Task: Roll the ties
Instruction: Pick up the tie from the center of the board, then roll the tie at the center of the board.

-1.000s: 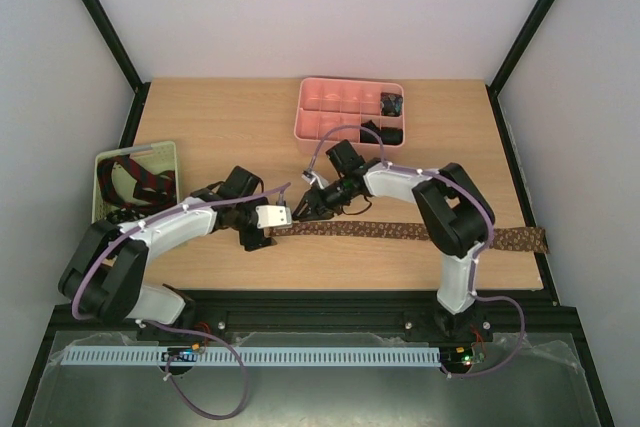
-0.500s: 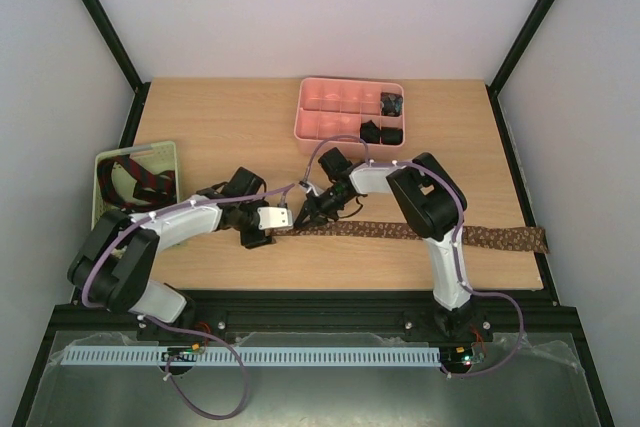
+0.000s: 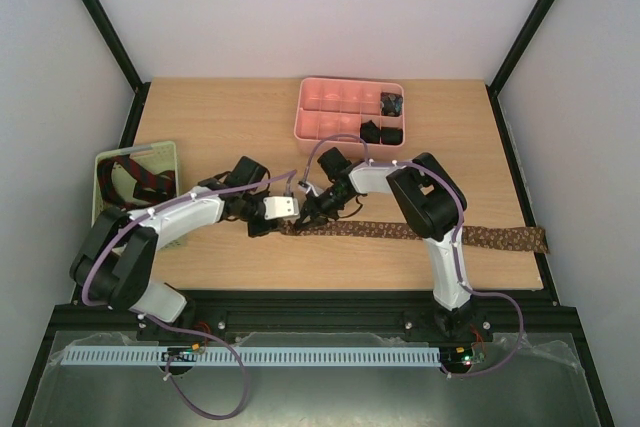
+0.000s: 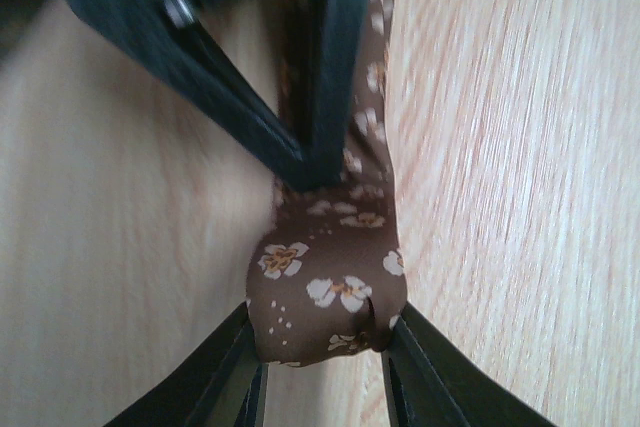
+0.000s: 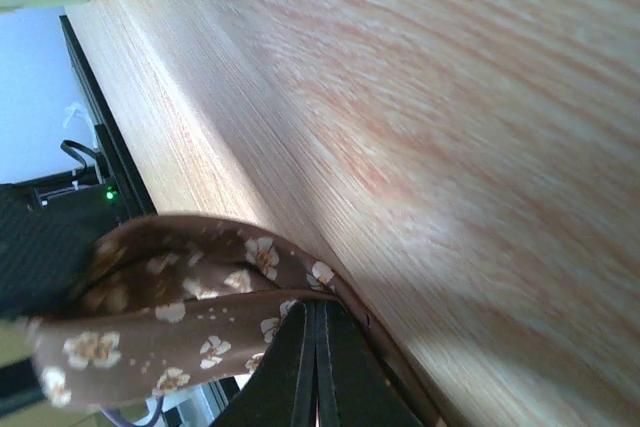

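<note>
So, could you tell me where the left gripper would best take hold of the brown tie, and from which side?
Probably the rounded fold at the brown tie's narrow end, pinched across its width, coming along the tie from the left. That fold bulges up between the left gripper's fingers, while the right gripper is shut on the strip behind it.

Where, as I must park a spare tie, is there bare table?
Bare table lies far left, between the pink tray and the green basket, and on the right between the tray and the brown tie. A narrow strip runs along the near edge. Crowded: the centre, where the left gripper and right gripper meet at the tie's left end.
</note>
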